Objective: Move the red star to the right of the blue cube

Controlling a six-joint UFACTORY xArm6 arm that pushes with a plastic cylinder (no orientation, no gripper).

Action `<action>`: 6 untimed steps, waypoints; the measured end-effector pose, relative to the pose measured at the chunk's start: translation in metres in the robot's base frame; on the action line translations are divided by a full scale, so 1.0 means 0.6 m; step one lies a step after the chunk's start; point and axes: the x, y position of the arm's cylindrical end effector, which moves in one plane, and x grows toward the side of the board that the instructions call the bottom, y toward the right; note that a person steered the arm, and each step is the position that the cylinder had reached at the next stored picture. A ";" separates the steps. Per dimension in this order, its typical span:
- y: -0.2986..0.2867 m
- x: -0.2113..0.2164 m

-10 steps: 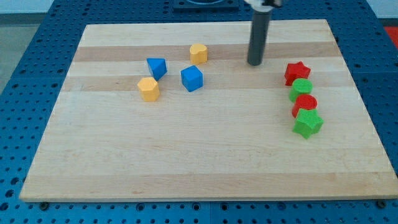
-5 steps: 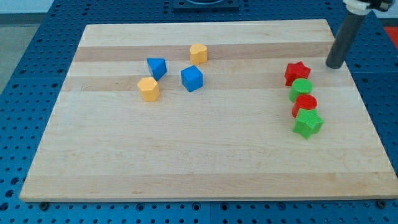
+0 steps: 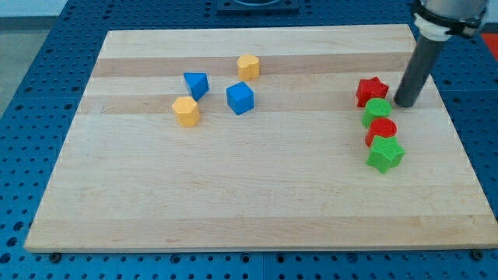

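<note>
Evidently the approach step is in hand: my tip (image 3: 405, 103) is set down on the board just to the view's right of the red star (image 3: 371, 90), close beside it but, as far as can be made out, not yet touching. No grasp is possible with this tool — it is a bare dark rod, holding nothing.

The red star lies at the top of a tight column near the view's right edge, with a green round block (image 3: 377, 113) touching it below, then a red round block (image 3: 381, 130), then a green star (image 3: 385, 153). The blue cube (image 3: 240, 98) sits well apart, toward the view's left of centre.

A push toward the view's left is judged to be called for next, carrying the star across the open wood to a place just right of the cube. The contact should be taken on the star's right side and slightly above centre — otherwise the green round block below may be dragged along.

Near the cube are seen a blue wedge-like block (image 3: 196, 84), a yellow block (image 3: 186, 110) below it, and another yellow block (image 3: 248, 66) above the cube.

The surface is a pale wooden board (image 3: 249, 202) with lengthwise grain bands, laid on a blue perforated table (image 3: 23, 93). Little of the room beyond is shown.
</note>
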 end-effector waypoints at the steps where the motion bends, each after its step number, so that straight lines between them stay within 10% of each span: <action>1: -0.035 -0.016; 6: -0.204 -0.050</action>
